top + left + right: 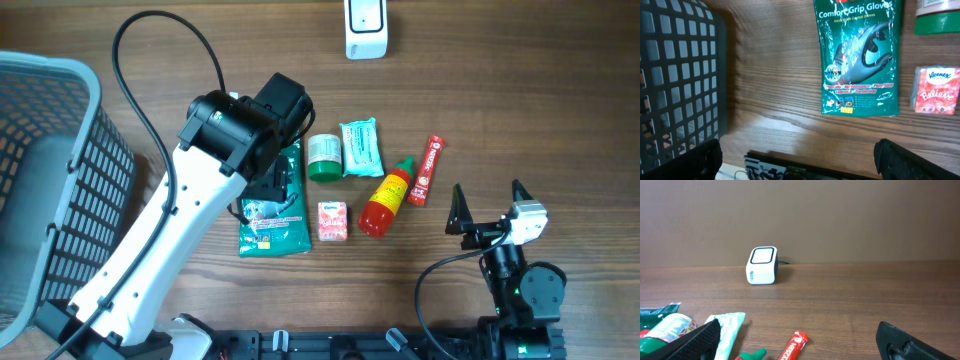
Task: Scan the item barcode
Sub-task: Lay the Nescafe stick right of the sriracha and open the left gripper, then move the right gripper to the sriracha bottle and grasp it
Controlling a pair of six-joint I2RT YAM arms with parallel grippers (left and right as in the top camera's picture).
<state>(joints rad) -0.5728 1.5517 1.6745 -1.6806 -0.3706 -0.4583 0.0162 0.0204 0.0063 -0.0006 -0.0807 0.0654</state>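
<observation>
Wooden table (pixel 560 120), white scanner (pixel 366 28), grey basket (pixel 95 180), brown wall (pixel 840 220)

Glove pack (pixel 272 228), upper half under the left arm (pixel 200 190); scanner (pixel 366 35), top beyond the frame edge.

Glove packet (pixel 857 55), left wrist view: white heading "Comfort Grip Gloves" on green. Under the glove photo are two small lines, roughly "Assembly · Maintenance · Plumbing" and "Logistics · Gardening"; this reading is uncertain. The print on the yellow sticker near the packet's lower edge is too small to read.

Tissue pack (pixel 936 91), same view: "Kleenex" in blue on a white band, "Believe" in white script on pink-red.

Red stick sachet (pixel 795 347), right wrist view: white capitals beginning "NESCA"; the remainder is unclear.

Overhead view: the label on the red squeeze bottle (pixel 388 195) is not legible.
</observation>
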